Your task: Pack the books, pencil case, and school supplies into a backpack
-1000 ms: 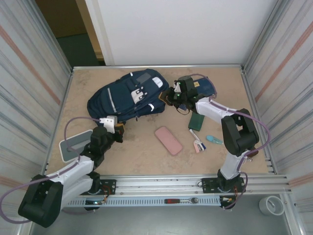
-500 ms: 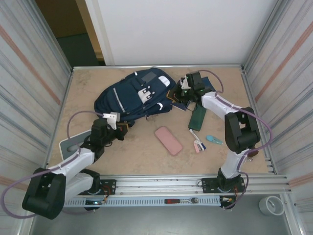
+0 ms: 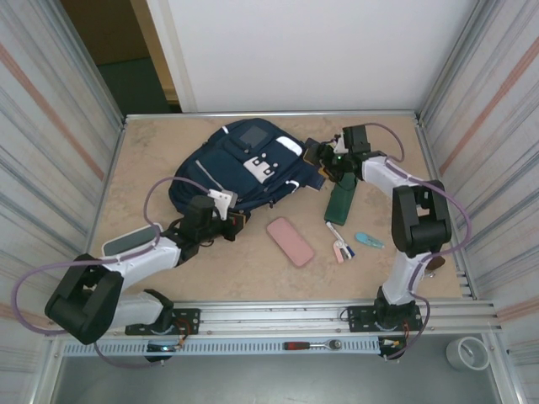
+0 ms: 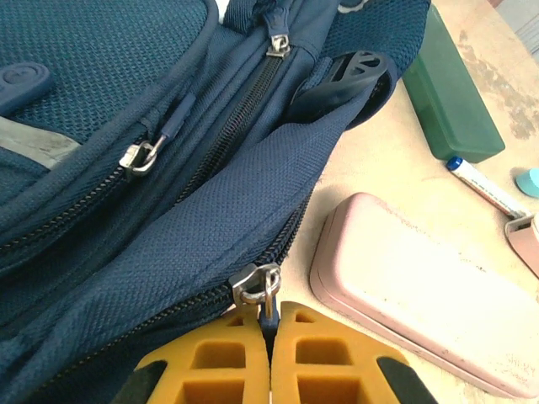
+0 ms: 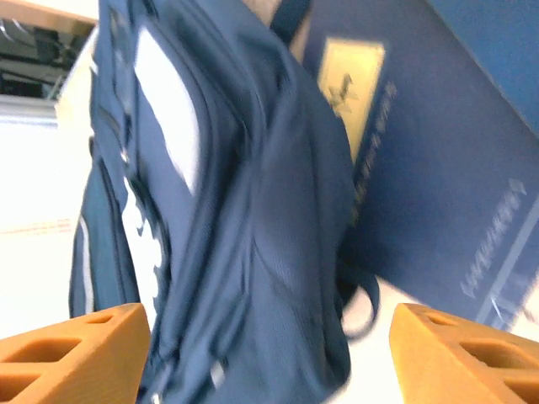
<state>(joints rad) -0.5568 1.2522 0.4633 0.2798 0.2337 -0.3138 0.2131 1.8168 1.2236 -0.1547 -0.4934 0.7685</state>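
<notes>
Plainly, the left wrist view has the left gripper pinching the backpack's zipper pull; overhead, that grip is too small to judge. The right gripper gapes wide at the navy, white-patched backpack, far back on the table, overlapping a yellow-labelled book.

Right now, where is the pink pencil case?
In the overhead view the pink pencil case lies flat on the table, near the middle, just right of the left gripper, nearer the arm bases than the backpack, with the pens to its right.

One backpack, one pink case, one green case, three small supplies.
</notes>
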